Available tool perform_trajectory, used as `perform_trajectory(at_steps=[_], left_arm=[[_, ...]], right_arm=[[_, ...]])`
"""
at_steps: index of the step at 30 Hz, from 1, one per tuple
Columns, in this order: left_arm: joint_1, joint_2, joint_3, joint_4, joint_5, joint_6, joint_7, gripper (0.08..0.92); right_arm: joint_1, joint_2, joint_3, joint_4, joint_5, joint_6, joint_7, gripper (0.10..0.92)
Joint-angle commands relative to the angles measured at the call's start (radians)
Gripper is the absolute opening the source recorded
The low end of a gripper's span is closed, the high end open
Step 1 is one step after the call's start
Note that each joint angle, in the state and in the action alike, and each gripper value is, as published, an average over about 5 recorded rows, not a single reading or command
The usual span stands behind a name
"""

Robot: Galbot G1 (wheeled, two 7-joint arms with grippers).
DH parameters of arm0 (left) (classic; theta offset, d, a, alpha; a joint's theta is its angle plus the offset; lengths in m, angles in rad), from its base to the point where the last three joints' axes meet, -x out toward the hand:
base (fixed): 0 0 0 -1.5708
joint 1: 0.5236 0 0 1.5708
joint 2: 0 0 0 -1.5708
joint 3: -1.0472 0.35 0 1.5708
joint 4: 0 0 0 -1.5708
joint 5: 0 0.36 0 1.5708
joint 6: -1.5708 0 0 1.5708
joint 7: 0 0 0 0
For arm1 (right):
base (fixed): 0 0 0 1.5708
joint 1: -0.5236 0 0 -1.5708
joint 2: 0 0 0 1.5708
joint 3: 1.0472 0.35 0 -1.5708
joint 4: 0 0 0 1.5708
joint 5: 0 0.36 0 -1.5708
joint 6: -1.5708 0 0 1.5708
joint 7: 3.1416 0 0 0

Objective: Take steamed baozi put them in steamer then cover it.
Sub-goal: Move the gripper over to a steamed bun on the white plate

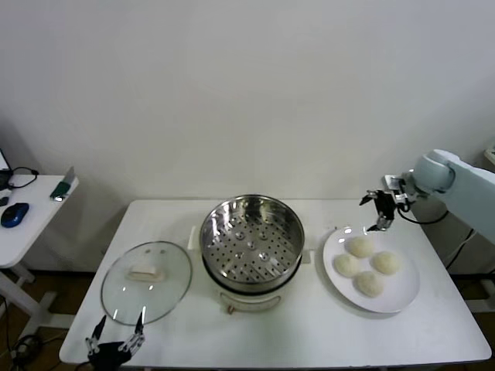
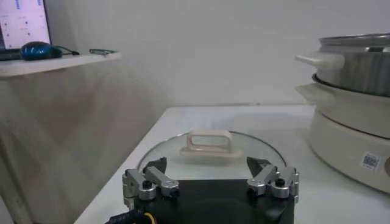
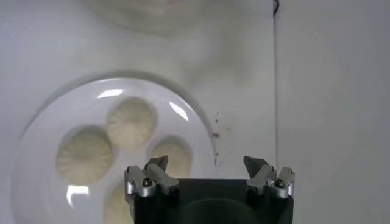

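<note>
Four cream-white baozi [image 1: 360, 247] lie on a flat white plate [image 1: 407, 297] at the table's right. The steel steamer basket [image 1: 252, 236] stands empty on its white cooker base [image 1: 251, 300] at the centre. The glass cover [image 1: 146, 281] with its cream bar handle [image 1: 145, 272] lies flat on the table at the left. My right gripper [image 1: 380, 215] is open and empty above the plate's far edge; in the right wrist view [image 3: 207, 163] the baozi [image 3: 131, 122] lie below it. My left gripper [image 1: 116, 342] is open and empty at the table's front edge, just before the cover [image 2: 210, 155].
A side table [image 1: 23, 224] with a blue mouse [image 1: 14, 214] stands to the left. A dark cable [image 3: 275, 79] loops from my right gripper back to its arm. The steamer and its base [image 2: 353, 115] rise just right of the cover.
</note>
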Motion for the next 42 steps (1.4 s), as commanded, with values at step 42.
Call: perform_trajectory(at_steps=[42], left_arm=[[-0.008,-0.023,0.022,0.051,0.039,-0.017,-0.018,0.823]], right_arm=[[-0.246,0.168,0.17,-0.234,-0.123,-0.034,0.081,0.711]])
